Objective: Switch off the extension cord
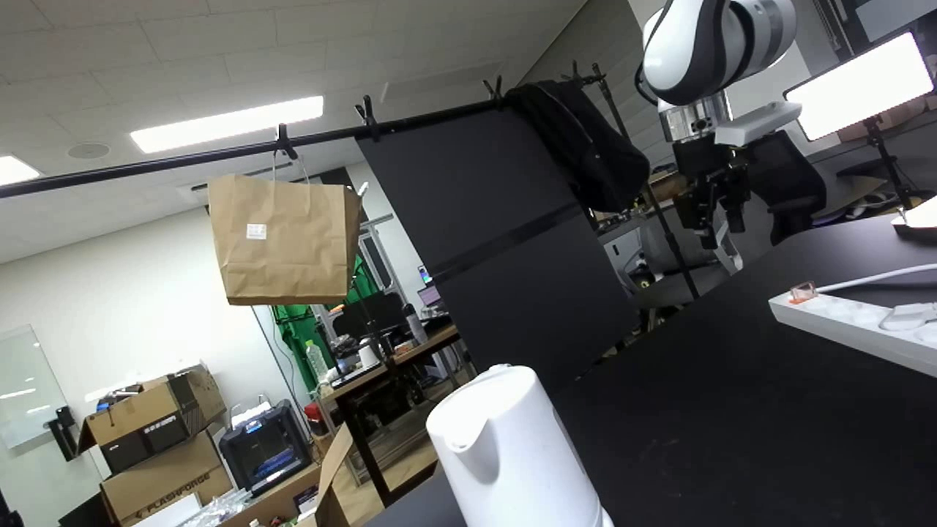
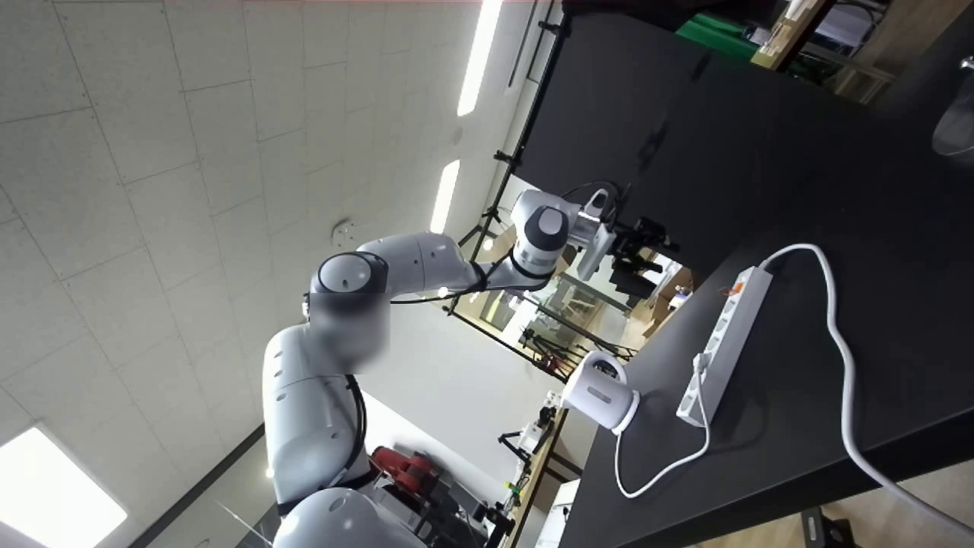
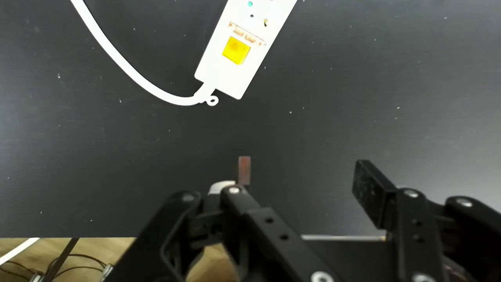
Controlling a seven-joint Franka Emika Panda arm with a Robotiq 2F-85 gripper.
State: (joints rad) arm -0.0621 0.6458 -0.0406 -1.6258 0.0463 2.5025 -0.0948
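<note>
In the wrist view the table [image 3: 352,98] carries the extension cord [image 3: 253,56], at eleven o'clock from my claw [image 3: 305,178], which stands widely spread, gripping nothing. I'd do best to press it together, centre it over the yellow switch [image 3: 236,50], then push its off end straight down, though which end that is looks unclear.

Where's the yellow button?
In the wrist view, the yellow button is near the top centre, on the extension cord, by the end where its white cable comes out.
</note>
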